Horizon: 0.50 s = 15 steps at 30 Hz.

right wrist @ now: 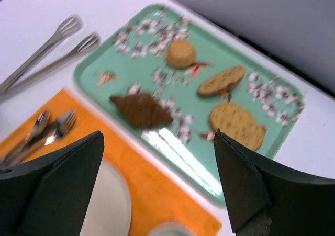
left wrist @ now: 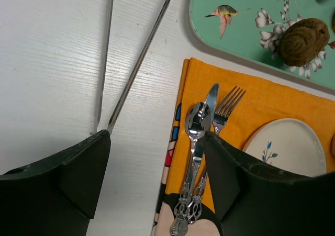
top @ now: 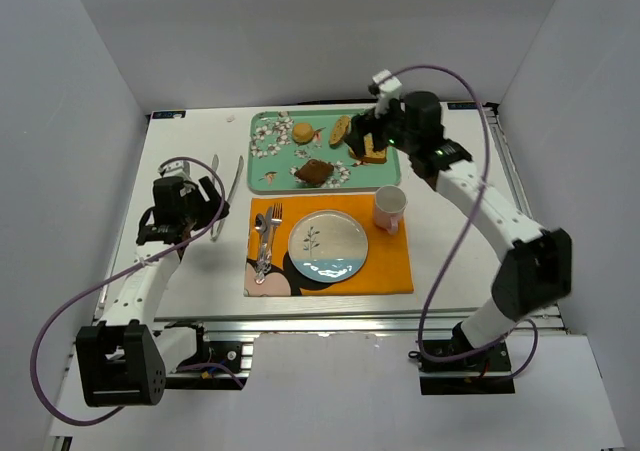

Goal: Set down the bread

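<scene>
The bread [top: 303, 131] lay on the green tray [top: 262, 161] at the far side of the desk [top: 190, 141], in the tray's far middle part, apart from the dark brown chunk [top: 315, 172] nearer the tray's front edge and from the oval toasted slice [top: 341, 130] to its right. The right arm [top: 480, 206] reached over the tray's right end, and its wrist view showed the right fingers [right wrist: 57, 178] spread apart with nothing between them, hanging above the tray with the bun farther off on the tray. The left fingers [left wrist: 78, 173] were also apart and empty, over the desk beside the tongs [left wrist: 131, 79] and the left edge of the orange placemat [top: 390, 261]. On that placemat sat the plate [top: 345, 233], the cutlery [top: 265, 236] to its left and a pink cup [top: 390, 208] at its far right corner.
</scene>
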Tool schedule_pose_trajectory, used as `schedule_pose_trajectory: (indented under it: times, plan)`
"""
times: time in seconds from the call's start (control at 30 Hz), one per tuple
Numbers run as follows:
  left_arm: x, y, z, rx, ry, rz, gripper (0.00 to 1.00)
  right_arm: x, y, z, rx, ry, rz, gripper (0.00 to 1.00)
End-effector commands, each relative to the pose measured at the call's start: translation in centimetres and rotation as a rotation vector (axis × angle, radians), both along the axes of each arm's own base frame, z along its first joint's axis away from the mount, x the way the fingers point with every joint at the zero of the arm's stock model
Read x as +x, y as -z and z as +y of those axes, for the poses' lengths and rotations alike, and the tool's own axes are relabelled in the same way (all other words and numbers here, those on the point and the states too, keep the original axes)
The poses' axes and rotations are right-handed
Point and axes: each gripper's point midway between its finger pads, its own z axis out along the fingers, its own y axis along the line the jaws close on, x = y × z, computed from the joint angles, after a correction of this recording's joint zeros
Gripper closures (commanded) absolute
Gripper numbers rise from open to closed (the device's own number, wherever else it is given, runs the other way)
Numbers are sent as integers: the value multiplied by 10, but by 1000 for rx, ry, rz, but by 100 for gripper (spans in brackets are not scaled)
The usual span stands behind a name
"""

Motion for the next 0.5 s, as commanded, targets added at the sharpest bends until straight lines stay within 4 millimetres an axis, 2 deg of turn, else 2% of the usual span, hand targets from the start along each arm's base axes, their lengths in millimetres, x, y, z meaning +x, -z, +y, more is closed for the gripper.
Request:
schedule_pose_trajectory:
  times: [0.0,0.03,0.07,0.1,0.13,0.17,0.2,0.23,0.27,0.3,0.33,0.37,0.4,0.43,0.47]
  plan:
    - [15,-19,-3,30,44,-75,19,-43,28,-23,30,-190,50,11]
    - [17,-18,-2,35,43,-75,26,-62,17,-29,-36,-336,-88,19]
    - [17,-15,-2,39,47,-66,34,-76,23,-34,-60,-427,-120,32]
    - [19,-8,-2,48,61,-45,47,-96,31,-37,-50,-501,-133,49]
    - [21,-6,-2,50,65,-35,80,-103,37,-40,-72,-533,-148,99]
    - [22,-3,-4,52,80,-21,93,-108,42,-42,-74,-541,-134,100]
    - [25,5,-3,67,96,16,100,-118,47,-43,-68,-565,-120,100]
    - [27,13,-1,90,112,56,94,-131,53,-43,-59,-598,-87,96]
    - [24,15,0,103,122,71,94,-133,54,-44,-58,-597,-85,96]
    - [25,29,1,114,133,123,68,-135,56,-44,-56,-596,-71,43]
    - [30,29,3,129,139,134,51,-139,61,-46,-56,-591,-36,35]
    - [30,35,7,156,147,164,38,-140,61,-47,-59,-584,-31,31]
    - [31,46,8,169,158,201,30,-141,64,-49,-61,-577,-21,28]
    - [37,44,11,196,165,199,21,-140,64,-54,-60,-561,-22,27]
    - [41,47,12,204,173,205,19,-140,62,-55,-57,-554,-26,27]
